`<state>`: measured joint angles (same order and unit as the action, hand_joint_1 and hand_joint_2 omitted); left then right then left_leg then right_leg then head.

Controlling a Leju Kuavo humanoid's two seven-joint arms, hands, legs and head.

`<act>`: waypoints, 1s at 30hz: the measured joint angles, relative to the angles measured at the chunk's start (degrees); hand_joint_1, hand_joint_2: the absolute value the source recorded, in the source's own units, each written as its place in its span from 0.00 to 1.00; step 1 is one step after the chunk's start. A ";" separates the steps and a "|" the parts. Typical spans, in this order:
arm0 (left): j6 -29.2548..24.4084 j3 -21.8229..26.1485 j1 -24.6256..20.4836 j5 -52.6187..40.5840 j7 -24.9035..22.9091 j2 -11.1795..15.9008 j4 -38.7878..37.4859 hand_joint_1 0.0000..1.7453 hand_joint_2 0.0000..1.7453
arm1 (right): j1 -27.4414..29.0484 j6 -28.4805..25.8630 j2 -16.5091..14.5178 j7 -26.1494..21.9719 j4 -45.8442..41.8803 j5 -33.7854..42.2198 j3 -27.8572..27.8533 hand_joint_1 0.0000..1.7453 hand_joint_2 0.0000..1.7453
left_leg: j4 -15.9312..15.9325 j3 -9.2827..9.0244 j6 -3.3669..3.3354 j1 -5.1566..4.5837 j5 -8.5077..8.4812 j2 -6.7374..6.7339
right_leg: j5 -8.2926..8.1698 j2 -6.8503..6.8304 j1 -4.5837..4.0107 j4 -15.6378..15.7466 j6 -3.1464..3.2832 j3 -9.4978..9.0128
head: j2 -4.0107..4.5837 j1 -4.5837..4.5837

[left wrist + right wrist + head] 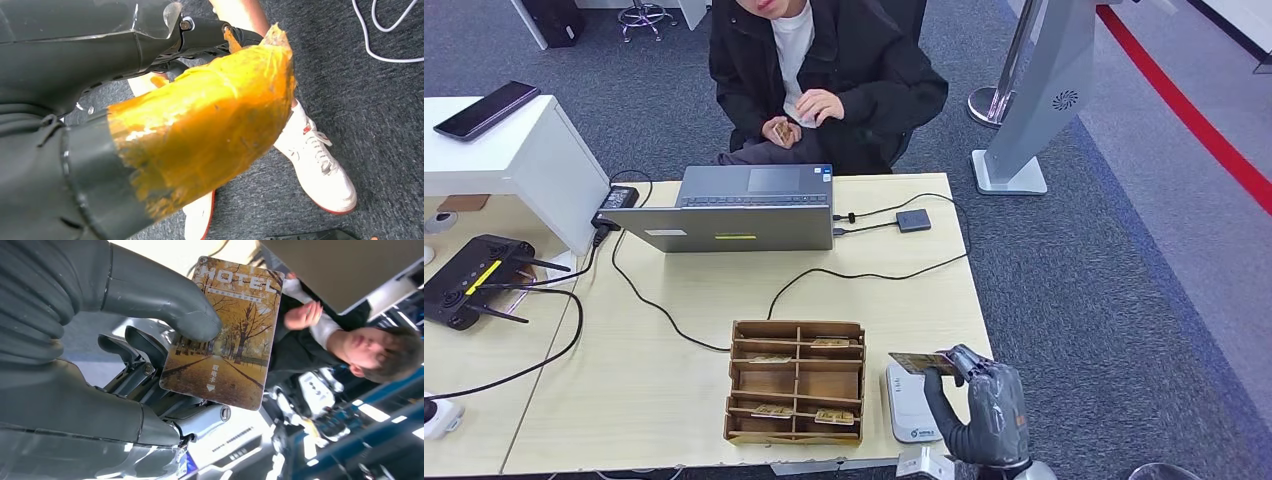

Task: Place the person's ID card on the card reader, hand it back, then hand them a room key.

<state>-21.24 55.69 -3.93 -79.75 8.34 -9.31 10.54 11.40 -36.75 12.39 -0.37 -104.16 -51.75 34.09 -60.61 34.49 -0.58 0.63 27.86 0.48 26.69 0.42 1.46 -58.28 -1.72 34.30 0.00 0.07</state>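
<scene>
One tabletop (674, 400) carries one laptop (742, 210) at its far edge, one wooden card box (796, 382) near the front edge and one white card reader (908, 405) beside it. The right hand (982, 405) pinches one room key (921, 362) above the reader. The left hand's (200, 125) state cannot be told.

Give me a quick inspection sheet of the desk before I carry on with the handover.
Surface: light wood table, in use.
Job's things: hotel key card pinched in the right hand, held above the white card reader; wooden card box beside the reader holds more cards; the person across the table holds a small card.
Clutter: open laptop, black controller, phone on a white stand.
Hands: right holds the key card; left hand, wrapped in orange tape, hangs over the floor, fingers hidden.
Cables: black cables run across the table to the laptop and a small black hub.
Surroundings: grey carpet, grey stand base, red floor line.
</scene>
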 joint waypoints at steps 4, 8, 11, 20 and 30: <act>0.04 -0.01 -0.01 -0.24 0.07 0.00 0.00 0.00 0.00 | -0.24 -0.34 -0.75 -1.86 -1.00 -2.13 -0.26 1.00 1.00 | 0.00 0.00 0.00 0.00 0.00 0.00 | 0.00 0.00 0.00 0.00 0.00 0.00 | 0.00 0.00; 0.16 -0.02 -0.03 -0.73 0.16 0.00 0.00 0.00 0.00 | -1.51 -0.23 -2.01 -3.45 -1.40 -4.14 -0.58 1.00 1.00 | 0.00 0.00 0.00 0.00 0.00 -0.01 | 0.00 0.00 0.00 -0.01 0.00 0.00 | 0.00 0.00; 0.30 -0.03 -0.08 -1.15 0.16 0.00 0.00 0.00 0.00 | -3.43 0.07 -3.21 -4.26 -1.29 -5.49 -0.99 1.00 1.00 | 0.00 -0.01 0.00 0.00 -0.01 -0.01 | -0.01 0.01 0.00 -0.02 0.01 0.00 | 0.00 0.00; 0.77 -0.15 -0.22 -1.82 0.17 0.02 0.00 0.00 0.00 | -7.42 0.56 -5.57 -4.24 -0.12 -7.55 -1.81 1.00 1.00 | 0.00 0.00 0.00 0.00 -0.01 0.00 | -0.01 0.01 0.00 -0.02 0.01 -0.01 | 0.00 -0.01; 7.53 -0.95 -0.96 -2.08 -1.13 0.09 0.00 0.00 0.00 | -14.12 3.09 -8.22 1.55 4.97 -16.01 -2.24 1.00 1.00 | 0.00 -0.01 -0.01 0.00 -0.03 0.00 | -0.02 0.01 0.00 -0.04 0.02 -0.01 | 0.00 -0.01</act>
<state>-13.72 54.75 -4.89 -81.83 7.21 -9.22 10.54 -2.72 -33.66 4.17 1.18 -99.19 -67.76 31.85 -60.61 34.48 -0.59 0.63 27.83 0.48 26.67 0.43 1.46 -58.32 -1.71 34.29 0.00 0.07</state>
